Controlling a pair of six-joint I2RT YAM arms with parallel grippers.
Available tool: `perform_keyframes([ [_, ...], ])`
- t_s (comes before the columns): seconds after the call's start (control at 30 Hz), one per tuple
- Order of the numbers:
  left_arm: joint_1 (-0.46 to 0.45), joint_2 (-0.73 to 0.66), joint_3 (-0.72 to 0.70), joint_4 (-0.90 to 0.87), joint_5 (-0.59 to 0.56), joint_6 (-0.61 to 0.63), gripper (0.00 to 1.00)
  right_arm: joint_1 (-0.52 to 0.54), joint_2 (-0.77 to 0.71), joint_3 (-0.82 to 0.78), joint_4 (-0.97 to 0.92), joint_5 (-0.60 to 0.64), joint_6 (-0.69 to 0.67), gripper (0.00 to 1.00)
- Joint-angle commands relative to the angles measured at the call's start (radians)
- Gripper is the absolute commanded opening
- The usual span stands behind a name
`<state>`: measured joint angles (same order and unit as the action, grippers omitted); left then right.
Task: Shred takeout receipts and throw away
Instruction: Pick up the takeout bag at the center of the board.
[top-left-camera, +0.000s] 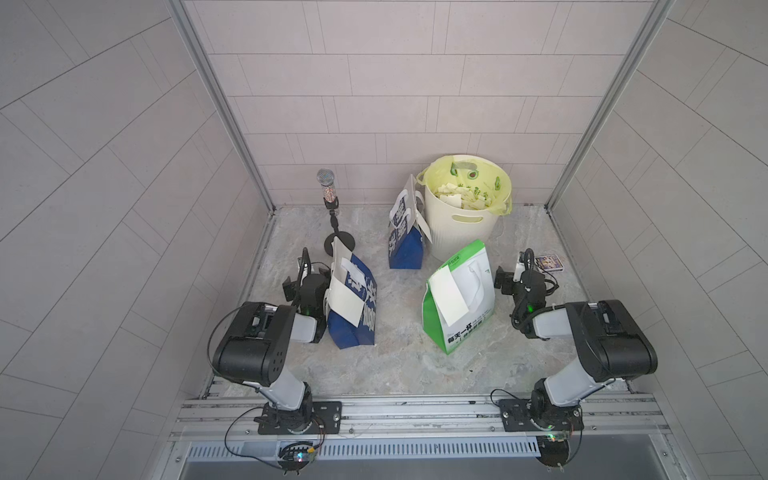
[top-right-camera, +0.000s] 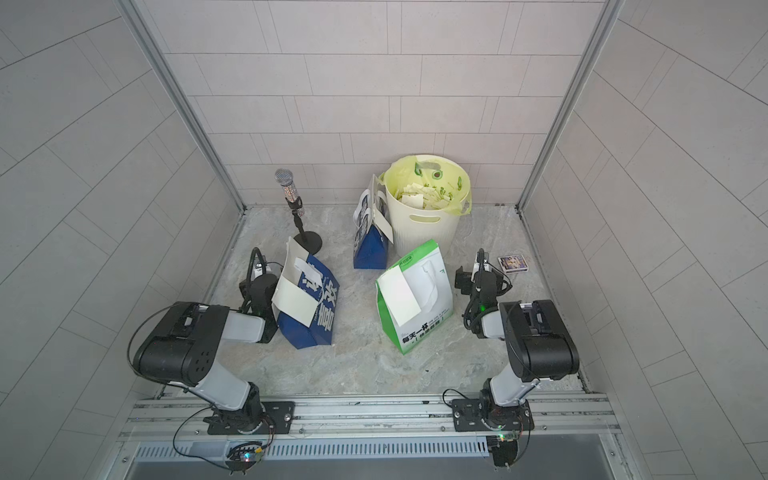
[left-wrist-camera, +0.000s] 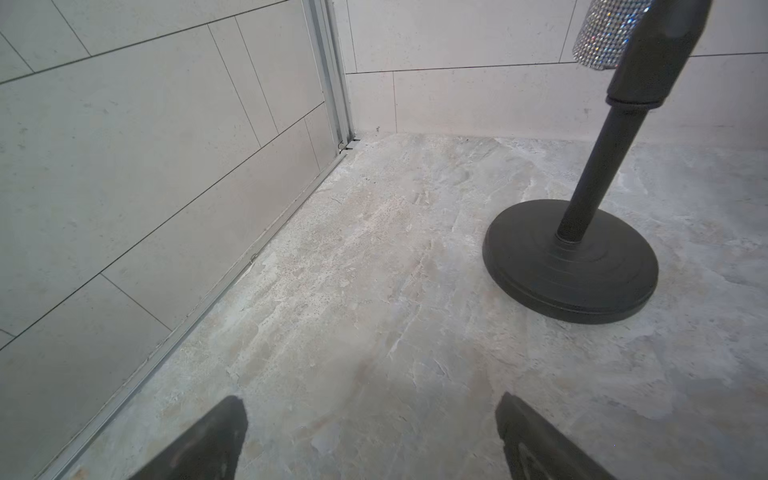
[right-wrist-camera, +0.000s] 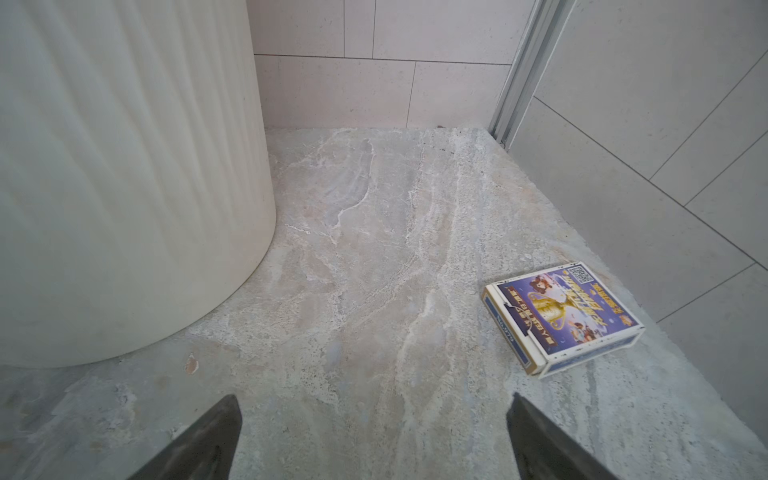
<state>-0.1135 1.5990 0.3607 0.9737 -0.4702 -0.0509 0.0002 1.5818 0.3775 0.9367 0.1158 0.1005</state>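
Left gripper (left-wrist-camera: 370, 415) and right gripper (right-wrist-camera: 374, 411): fingers spread, empty, near the surface's side edges. Takeout receipts (top-left-camera: 347, 301) lie on the blue bag (top-left-camera: 353, 328) and green-and-white bag (top-left-camera: 467, 326), mid-surface. They look light, limp and easily torn, and are best pinched at a free lower corner. Bin (top-left-camera: 461, 237) stands at the far edge.

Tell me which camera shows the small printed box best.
The right wrist view. There the box lies close and unblocked on the floor, with its printed top and one side plain to see. Both top views show the box only as a tiny, distant patch. The left wrist view does not show it.
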Motion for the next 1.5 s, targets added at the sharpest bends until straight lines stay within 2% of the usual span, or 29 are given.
perform_keyframes([
  [0.0,0.005,-0.006,0.017,0.002,-0.001,0.016,1.00,0.006,-0.014,-0.008,0.010,0.000,-0.016,1.00],
  [0.8,0.007,-0.016,0.029,-0.041,0.004,0.008,1.00,0.005,-0.017,-0.010,0.005,-0.001,-0.013,1.00],
  [0.9,0.006,-0.080,0.029,-0.083,0.033,0.026,0.99,-0.001,-0.089,-0.040,-0.005,0.069,0.026,0.99],
  [1.03,0.005,-0.230,0.016,-0.189,0.060,0.047,0.99,0.009,-0.250,-0.058,-0.138,0.066,0.024,0.99],
  [1.2,0.005,-0.436,0.020,-0.413,0.044,0.044,0.99,0.017,-0.467,-0.073,-0.372,0.126,0.130,0.99],
  [1.37,0.005,-0.681,0.137,-0.831,-0.026,-0.022,0.99,0.016,-0.708,-0.027,-0.732,0.118,0.254,0.99],
  [1.47,0.004,-0.782,0.259,-1.056,0.019,-0.075,0.98,0.016,-0.831,-0.006,-0.890,0.100,0.301,0.99],
])
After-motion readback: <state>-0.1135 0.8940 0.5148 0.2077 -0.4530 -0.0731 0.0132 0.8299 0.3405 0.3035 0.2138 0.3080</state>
